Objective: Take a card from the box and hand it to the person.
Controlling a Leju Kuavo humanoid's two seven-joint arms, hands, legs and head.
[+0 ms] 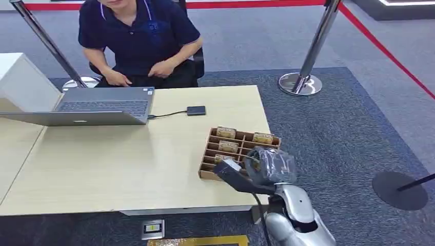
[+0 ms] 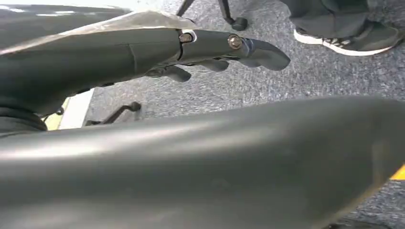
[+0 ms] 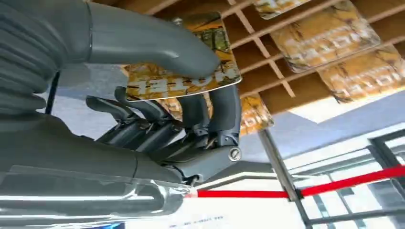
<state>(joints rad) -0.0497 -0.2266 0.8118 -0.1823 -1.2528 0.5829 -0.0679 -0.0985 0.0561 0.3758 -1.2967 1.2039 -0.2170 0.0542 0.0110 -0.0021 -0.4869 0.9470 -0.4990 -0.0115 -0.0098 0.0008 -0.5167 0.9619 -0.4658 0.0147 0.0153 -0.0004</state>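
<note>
A wooden divided box [image 1: 205,154] stands near the table's front right corner, with yellow patterned cards [image 1: 225,132] lying in its compartments. My right hand [image 1: 259,166] hovers over the box's near right part. The right wrist view shows that hand [image 3: 143,119] pinching one yellow card [image 3: 157,86] between thumb and fingers [image 3: 224,114], held just off the box [image 3: 267,62], where other cards [image 3: 325,36] lie. The person [image 1: 138,36] sits across the table in a dark shirt, hands near their lap. My left hand [image 2: 215,52] hangs low over the carpet, holding nothing, fingers loosely extended.
An open laptop [image 1: 97,105] sits at the table's far left, with a small black device [image 1: 196,110] cabled to it. A white block [image 1: 20,82] stands at the left edge. A stanchion base [image 1: 302,82] and red rope stand to the right. A shoe [image 2: 348,40] rests on the carpet.
</note>
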